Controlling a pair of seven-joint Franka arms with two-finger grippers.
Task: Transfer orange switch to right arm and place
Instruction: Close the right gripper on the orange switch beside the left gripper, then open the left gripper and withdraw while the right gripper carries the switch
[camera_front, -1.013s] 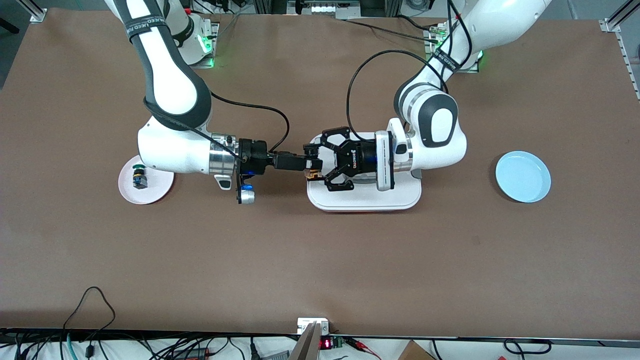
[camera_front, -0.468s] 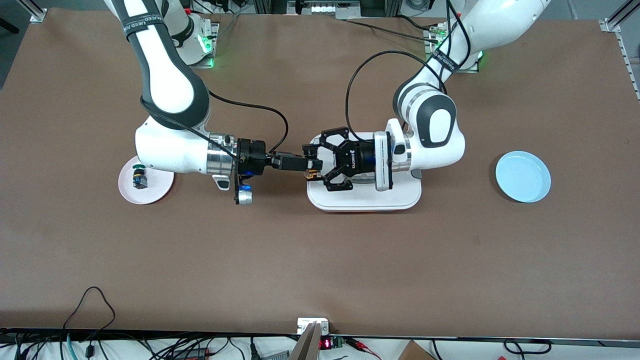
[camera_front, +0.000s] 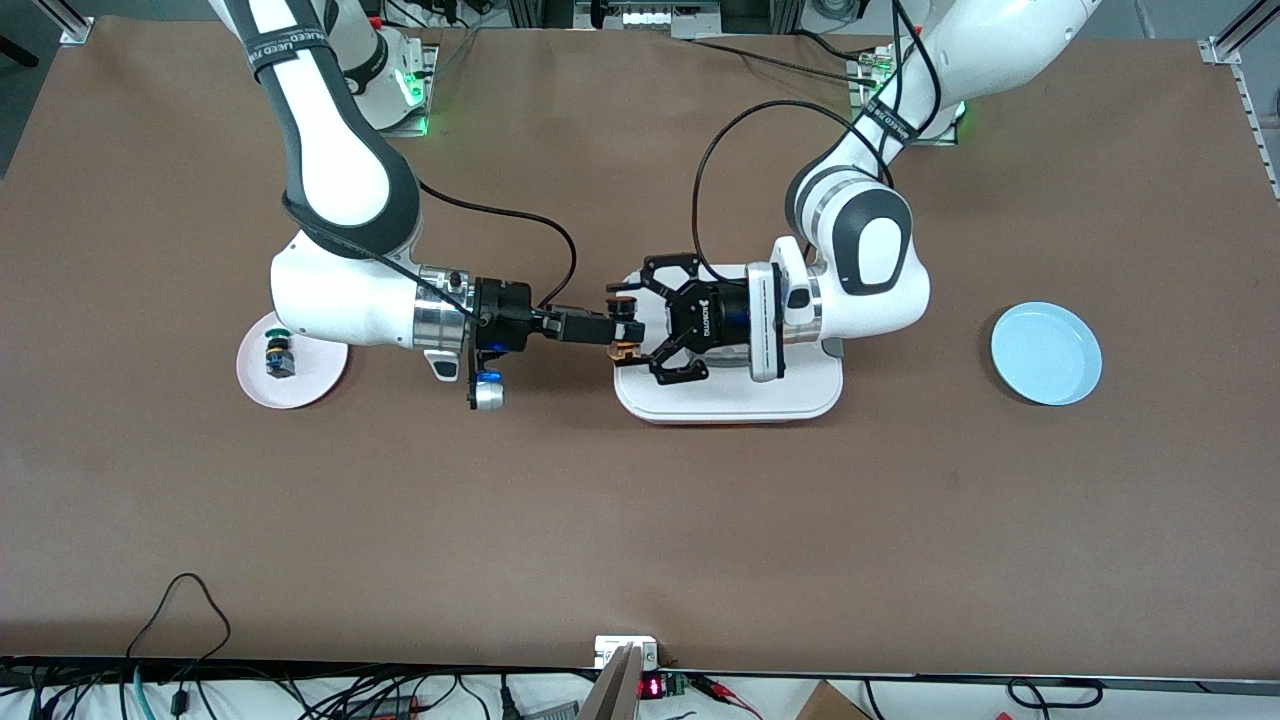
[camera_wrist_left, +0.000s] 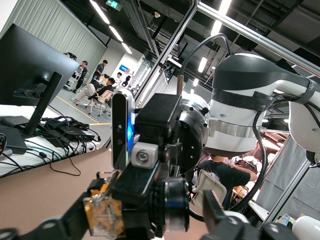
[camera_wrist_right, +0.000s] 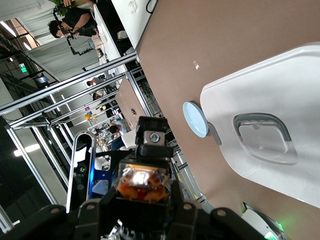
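Note:
The orange switch (camera_front: 625, 343) hangs in the air over the edge of the white tray (camera_front: 730, 398) toward the right arm's end. My right gripper (camera_front: 613, 330), with slim straight fingers, is shut on its black body. My left gripper (camera_front: 633, 326), with wide linkage fingers, is open around the switch, and its fingers stand a little off it. In the left wrist view the switch's tan-orange base (camera_wrist_left: 102, 217) shows beside the right gripper's black fingers (camera_wrist_left: 142, 182). In the right wrist view the base (camera_wrist_right: 142, 182) faces the camera.
A pink plate (camera_front: 315, 372) toward the right arm's end holds a green-capped switch (camera_front: 276, 355). A light blue plate (camera_front: 1045, 352) lies toward the left arm's end and also shows in the right wrist view (camera_wrist_right: 195, 119). The tray (camera_wrist_right: 280, 95) has a clear recess (camera_wrist_right: 262, 137).
My left gripper's fingers have spread apart off the switch, while my right gripper has just closed on it. Both arms have hardly moved.

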